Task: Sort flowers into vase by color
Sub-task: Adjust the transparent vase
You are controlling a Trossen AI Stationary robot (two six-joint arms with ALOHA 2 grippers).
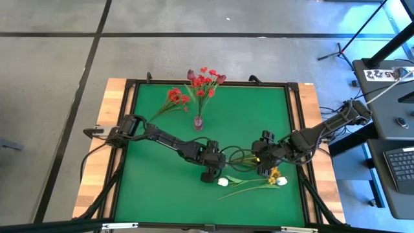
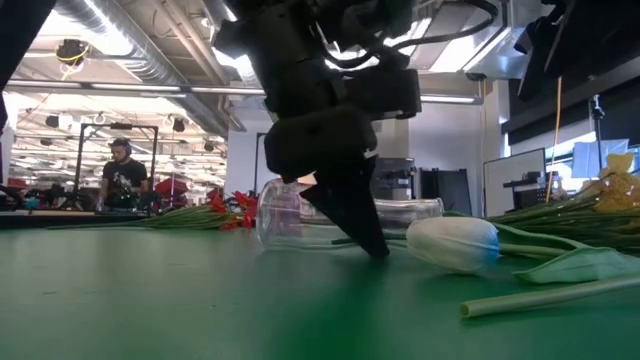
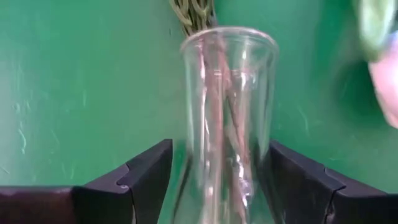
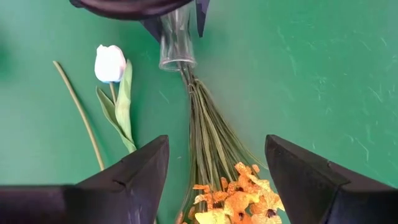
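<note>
Left gripper (image 3: 214, 180) sits low at the table's near middle with its jaws spread on either side of a clear glass vase (image 3: 227, 124) lying on its side; the fingers (image 3: 146, 177) flank the glass body with a visible gap on each side, so the vase is not clamped. Stems of the yellow-orange spray (image 4: 233, 202) run into the vase's mouth, their blossoms fanned out toward the right gripper (image 4: 214, 180), which hovers just beside them with jaws wide apart and nothing between them. One white bud (image 4: 110, 63) lies on the mat beside the vase mouth, its green leaf and stem trailing away from it; in the low view the bud (image 2: 452, 243) rests just beside the left gripper's fingertip, whether touching or not cannot be told. A second white bud (image 1: 282, 182) lies near the yellow blossoms. Farther back, a second vase (image 1: 198, 122) stands upright holding red sprays (image 1: 205, 83) and maroon buds (image 1: 191, 75), and another red spray (image 1: 174, 99) lies flat on the green mat (image 1: 155, 188) to its left. Beyond the table, a person (image 2: 124, 175) stands in the room.
</note>
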